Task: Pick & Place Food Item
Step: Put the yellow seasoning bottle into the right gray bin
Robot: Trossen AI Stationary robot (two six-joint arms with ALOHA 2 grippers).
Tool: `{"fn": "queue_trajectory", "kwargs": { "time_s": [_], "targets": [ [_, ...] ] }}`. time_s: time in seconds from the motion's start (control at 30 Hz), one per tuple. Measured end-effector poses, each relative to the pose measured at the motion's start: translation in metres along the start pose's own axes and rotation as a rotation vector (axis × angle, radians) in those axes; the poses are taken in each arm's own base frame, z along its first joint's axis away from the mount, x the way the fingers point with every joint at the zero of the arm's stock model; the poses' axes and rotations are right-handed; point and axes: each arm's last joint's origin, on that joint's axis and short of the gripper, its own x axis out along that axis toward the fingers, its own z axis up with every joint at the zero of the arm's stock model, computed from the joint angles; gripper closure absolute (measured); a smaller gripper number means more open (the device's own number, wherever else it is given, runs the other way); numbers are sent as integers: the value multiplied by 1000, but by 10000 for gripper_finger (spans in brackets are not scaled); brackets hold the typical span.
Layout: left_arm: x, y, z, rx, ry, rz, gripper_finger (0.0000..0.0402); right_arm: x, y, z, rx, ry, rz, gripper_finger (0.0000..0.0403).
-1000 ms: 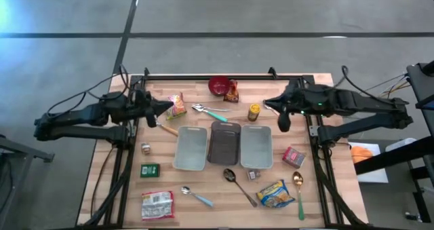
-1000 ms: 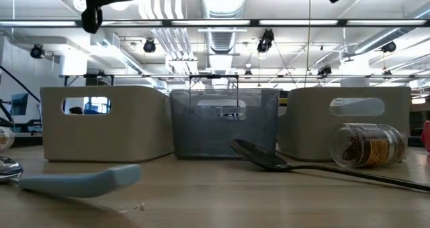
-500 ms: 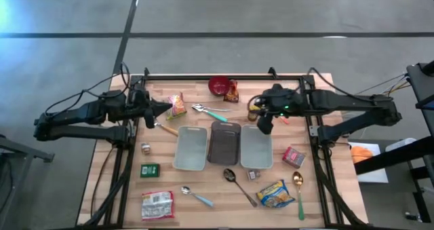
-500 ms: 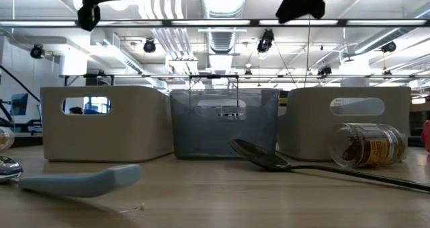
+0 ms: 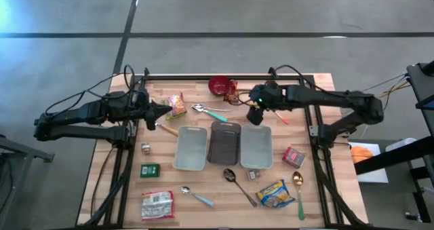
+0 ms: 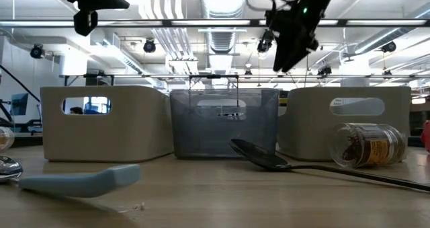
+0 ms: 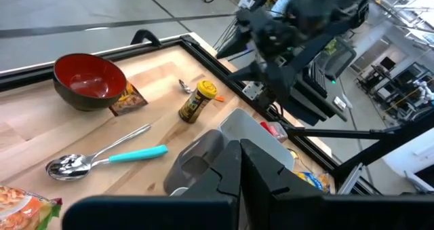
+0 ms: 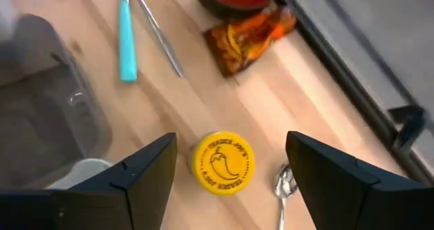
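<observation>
Right gripper [image 8: 227,163], fingers wide, hides the spice jar [image 8: 222,161] from above; left gripper [image 7: 237,163] seems closed, empty.

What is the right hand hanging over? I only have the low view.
Observer: The right hand is above a small jar standing behind the bins.
Operator: Grip on it?
Observer: No. The fingers are open, either side of its yellow lid, not touching.
Operator: Left hand?
Observer: The left hand is shut and empty, by a snack packet on the table's left.
</observation>
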Motion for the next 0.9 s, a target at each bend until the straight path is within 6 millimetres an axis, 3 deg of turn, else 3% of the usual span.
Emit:
{"fn": "queue_trajectory", "kwargs": {
  "time_s": [0.13, 0.33, 0.9],
  "targets": [
    [0, 0, 0, 0, 0, 0, 394, 21, -11, 3, 78, 94, 76, 126],
    [0, 0, 0, 0, 1, 1, 394, 40, -22, 7, 105, 155, 53, 126],
    [0, 0, 0, -3, 3, 2, 394, 69, -6, 17, 24, 363, 12, 126]
  ]
}}
